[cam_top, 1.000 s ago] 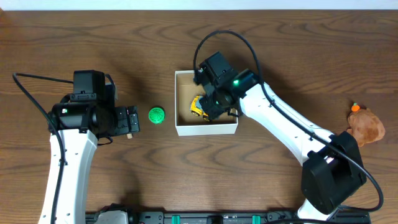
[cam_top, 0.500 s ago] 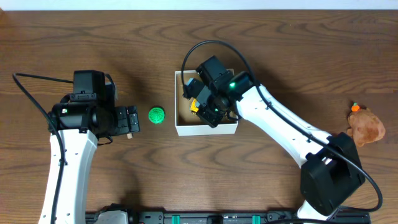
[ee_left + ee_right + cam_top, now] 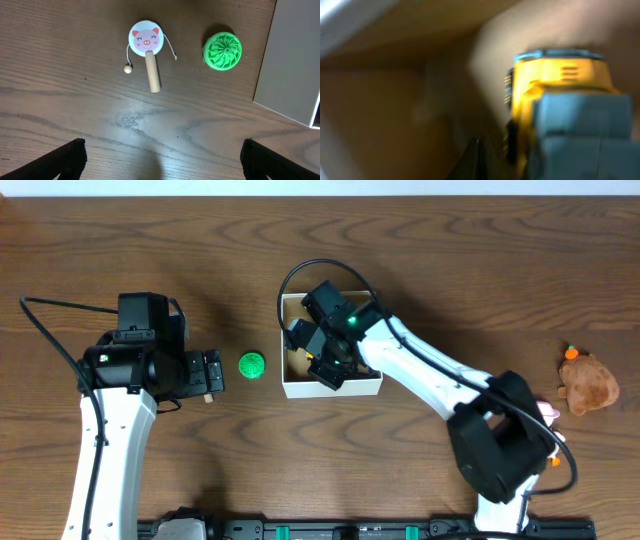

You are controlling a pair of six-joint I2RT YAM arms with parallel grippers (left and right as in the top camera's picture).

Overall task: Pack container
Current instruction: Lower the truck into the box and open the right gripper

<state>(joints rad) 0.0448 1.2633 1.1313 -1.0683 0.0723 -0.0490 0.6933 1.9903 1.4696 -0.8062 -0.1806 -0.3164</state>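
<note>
The container (image 3: 330,387) is a square white box with a tan inside, at mid-table. My right gripper (image 3: 320,358) reaches down inside it; in the right wrist view its dark fingertips (image 3: 476,159) look pressed together. A yellow and grey toy (image 3: 560,85) lies in the box close beside them, against the tan wall (image 3: 380,100). Whether they touch is unclear. My left gripper (image 3: 213,373) is open and empty above the table, left of a green ribbed ball (image 3: 252,365). The left wrist view shows the ball (image 3: 222,50), the box's white wall (image 3: 292,60) and both left fingers spread wide (image 3: 162,160).
A pig-face rattle drum with a wooden handle (image 3: 146,39) lies left of the green ball, under my left gripper. A brown plush toy (image 3: 590,383) with an orange bit lies at the far right edge. The right arm spans from the box to the front right.
My right gripper has moved left inside the box and turned. The yellow toy is now mostly hidden under it in the overhead view. The left arm has not moved.
</note>
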